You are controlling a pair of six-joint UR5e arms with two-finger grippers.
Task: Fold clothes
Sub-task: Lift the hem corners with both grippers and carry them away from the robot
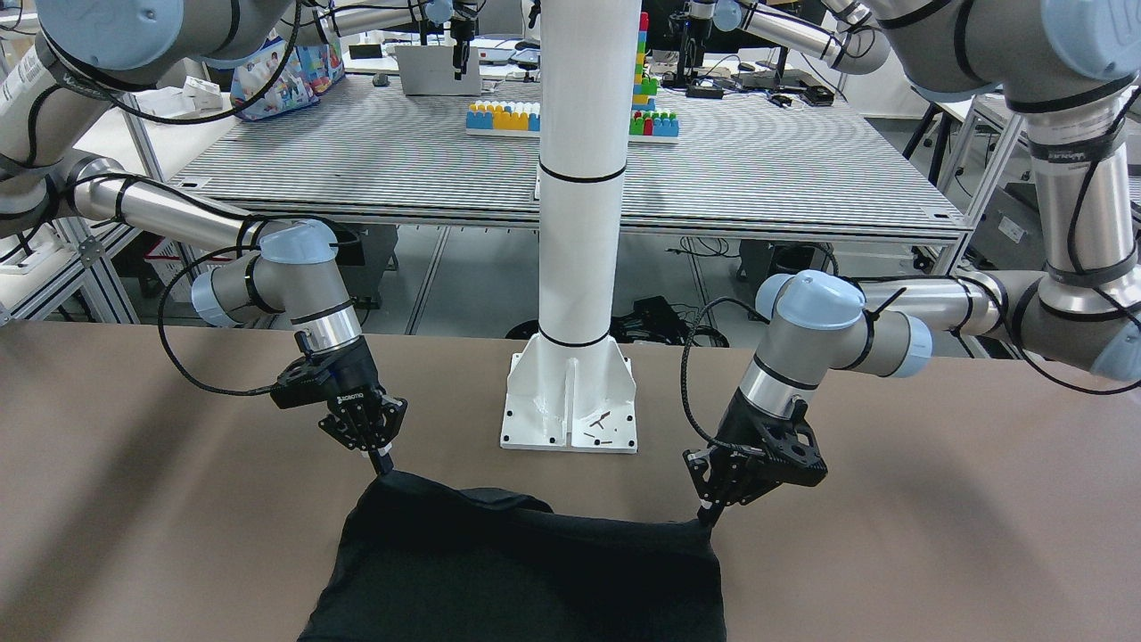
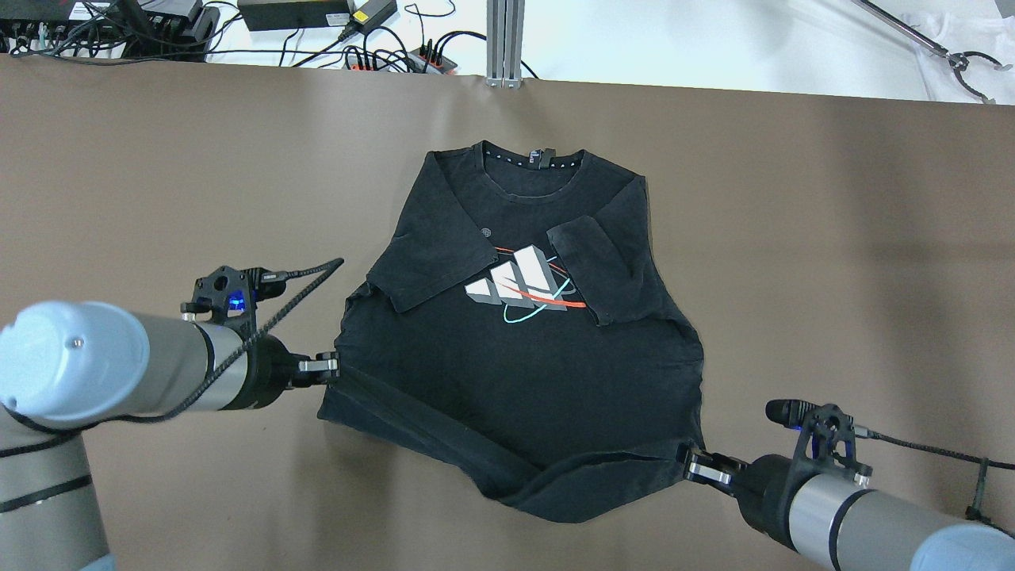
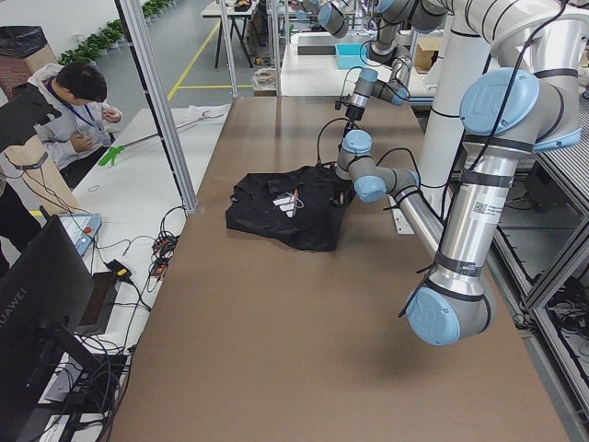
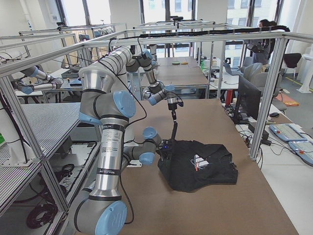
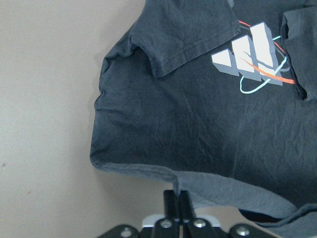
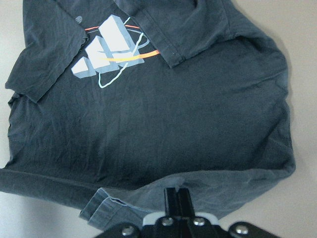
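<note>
left claw clamped on T-shirt hem | right claw clamped on hem | hem seemingly lifted off table

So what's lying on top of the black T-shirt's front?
The view-left sleeve and view-right sleeve lie folded inward on the T-shirt; the latter overlaps the logo. Whatever is beneath them is covered.

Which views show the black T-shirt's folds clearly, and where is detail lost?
Overhead exterior: evenly lit and sharp, the black printed T-shirt shows seams and folds. Exterior front-facing: it reads as a near-flat black mass, and the grey striped bench behind shimmers with moiré. Both wrist views: brighter exposure turns the cloth grey, wrinkles plain. Side views: too small for detail.
</note>
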